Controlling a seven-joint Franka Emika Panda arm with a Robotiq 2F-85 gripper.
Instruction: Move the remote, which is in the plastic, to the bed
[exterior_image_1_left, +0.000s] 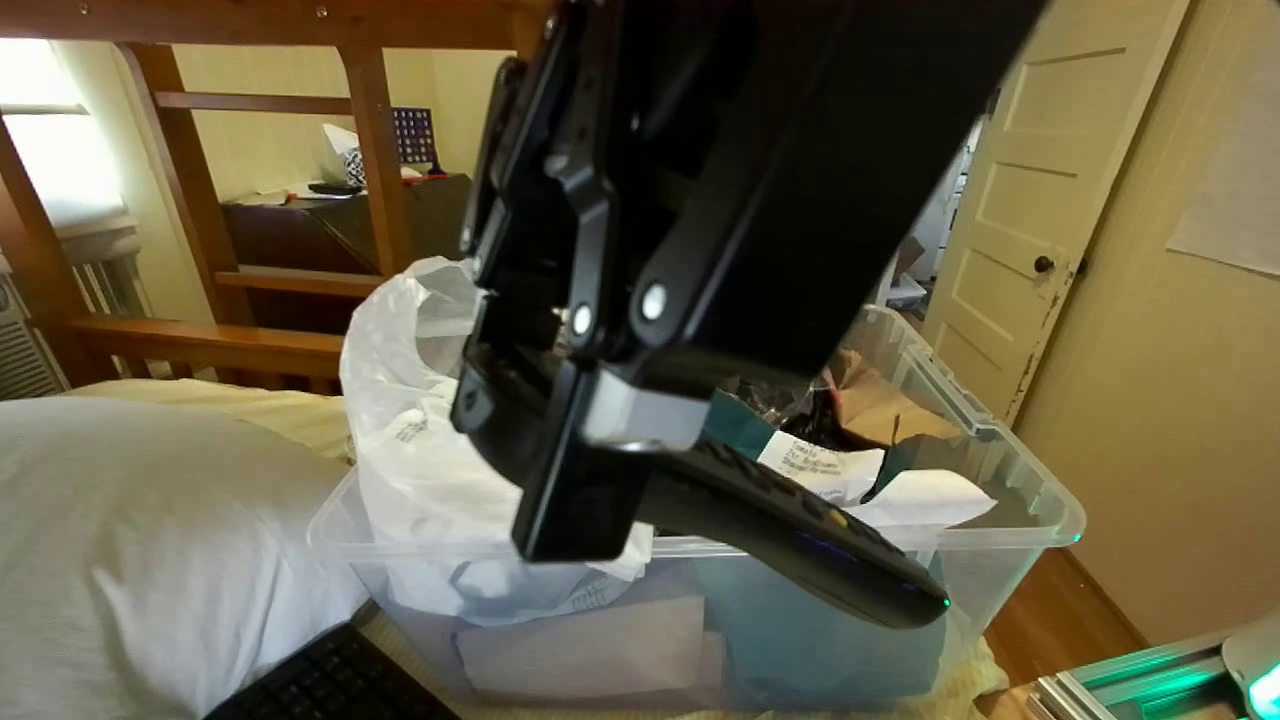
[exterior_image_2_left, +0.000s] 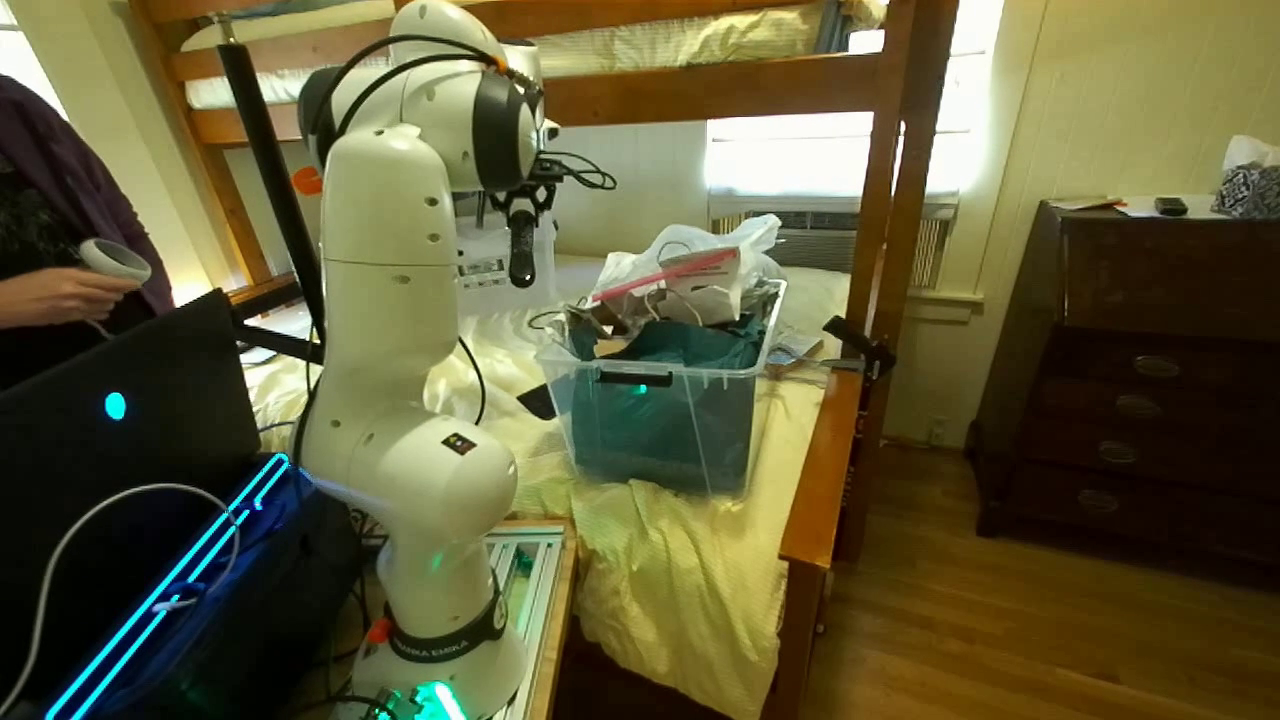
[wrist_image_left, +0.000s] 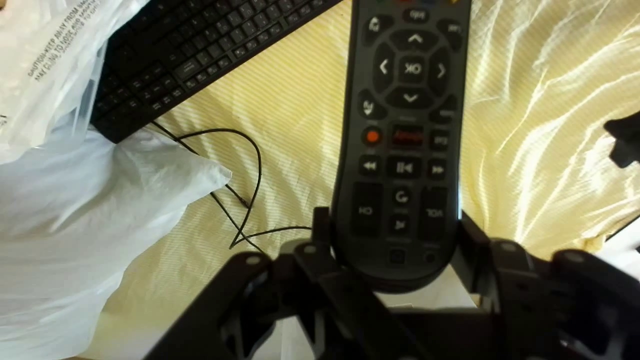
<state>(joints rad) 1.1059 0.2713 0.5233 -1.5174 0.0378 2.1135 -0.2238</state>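
Observation:
My gripper (wrist_image_left: 395, 227) is shut on the black remote (wrist_image_left: 405, 125), with a finger on each long side near its rounded end. The gripper (exterior_image_1_left: 580, 510) and remote (exterior_image_1_left: 800, 530) also show in an exterior view, in front of the bin. In an exterior view the remote (exterior_image_2_left: 521, 255) hangs in the air above the bed (exterior_image_2_left: 650, 560), apart from the bin. The bed's yellow sheet (wrist_image_left: 295, 150) lies below the remote, with puffy white bedding (wrist_image_left: 125, 225) on it. The crinkled white plastic bag (exterior_image_1_left: 400, 400) sits at the bin's edge and shows in the wrist view (wrist_image_left: 45, 65).
The clear storage bin (exterior_image_2_left: 660, 430) stands on the bed, full of paper and bags. A black keyboard (wrist_image_left: 200, 55) with a loose cable (wrist_image_left: 257, 155) lies beside it. The wooden bunk frame (exterior_image_2_left: 730, 105) crosses above the bed. A person (exterior_image_2_left: 60, 240) stands behind the laptop (exterior_image_2_left: 120, 400).

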